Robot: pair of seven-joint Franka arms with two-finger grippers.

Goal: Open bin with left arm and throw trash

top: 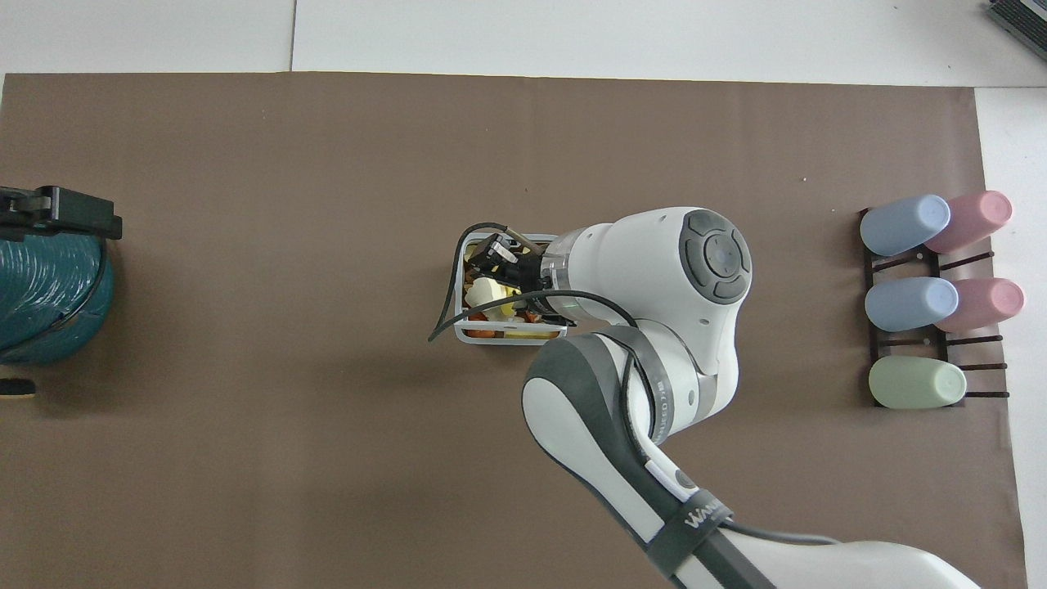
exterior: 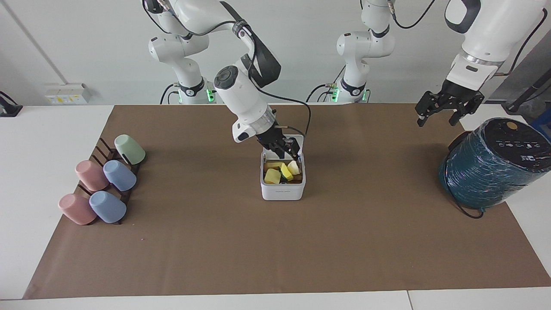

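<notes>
— What do we see at the right gripper (exterior: 287, 148)?

— Its fingers stand apart with nothing between them. In the facing view we find it just above the middle of the frame, tips down in the mouth of the bin (exterior: 283, 192).

— And the trash (exterior: 272, 175)?

— It lies inside the bin. We can pick out a cream lump (exterior: 294, 167) right under the fingertips and yellow pieces beside it. In the overhead view the cream lump (top: 484, 290) sits below the gripper (top: 496, 255), within the bin's rim (top: 507, 334). We cannot tell whether a finger touches it.

— The lid?

— The lid (exterior: 298, 140) is raised, standing at the bin's upper edge in the facing view, on the side nearer to the robots.

— The left gripper (exterior: 435, 120)?

— We see it wide open and holding nothing, up in the air in the upper corner of the facing view, at the left arm's end of the table. It hangs above the table edge beside the teal cylinder (exterior: 490, 165). The overhead view shows only its dark tip (top: 61, 218) at the frame's edge, above the teal cylinder (top: 49, 303).

— Anything else farther out?

— The bin stands at the centre of the brown mat (exterior: 215, 249). At the right arm's end, mid-height in both frames, we count five pastel cups (exterior: 107, 181) lying on a dark rack (top: 916, 339), well apart from the bin.
</notes>
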